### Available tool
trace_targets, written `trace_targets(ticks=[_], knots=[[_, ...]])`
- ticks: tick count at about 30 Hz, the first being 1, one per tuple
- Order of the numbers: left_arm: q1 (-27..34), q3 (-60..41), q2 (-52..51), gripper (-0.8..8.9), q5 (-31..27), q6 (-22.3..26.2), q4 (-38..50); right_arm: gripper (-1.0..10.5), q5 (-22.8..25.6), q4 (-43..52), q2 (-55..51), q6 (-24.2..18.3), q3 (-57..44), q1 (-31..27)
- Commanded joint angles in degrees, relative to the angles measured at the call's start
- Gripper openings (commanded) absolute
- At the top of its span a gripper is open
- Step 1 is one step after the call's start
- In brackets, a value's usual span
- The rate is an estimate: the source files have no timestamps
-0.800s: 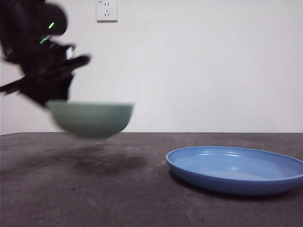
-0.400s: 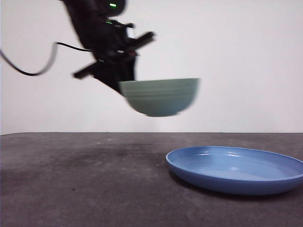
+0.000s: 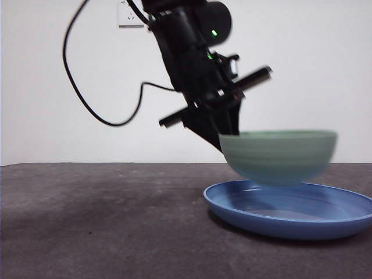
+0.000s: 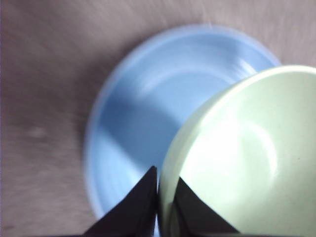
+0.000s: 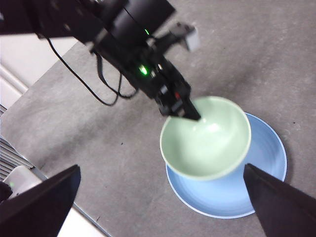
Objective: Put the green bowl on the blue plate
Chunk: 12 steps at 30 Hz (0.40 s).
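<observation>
Left pincer holds empty green bowl above blue plate.

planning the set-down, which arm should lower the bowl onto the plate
Left. Its pincer is clamped on the green bowl rim, directly above the blue plate. The right pincer is open and holds nothing.

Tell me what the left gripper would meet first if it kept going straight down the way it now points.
Probably the blue plate: the left gripper, shut on the green bowl rim, points down at it, bowl base likely touching first.
</observation>
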Motion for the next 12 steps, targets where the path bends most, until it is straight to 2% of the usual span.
trace_targets(ticks=[1,4,12], knots=[[-1.29,2.16,2.03,0.15,-0.74,-0.5,0.92,6.0,-0.07,0.33,0.13,0.55,0.98,0.26],[-1.79,2.16,2.95,0.15,-3.74,-0.52,1.01,6.0,-0.07,0.33,0.13,0.55,0.98,0.26],[-1.99,2.16,5.57,0.15,-4.11,-0.68,1.73,6.0,-0.09,0.31,0.13,0.57,0.98,0.26]])
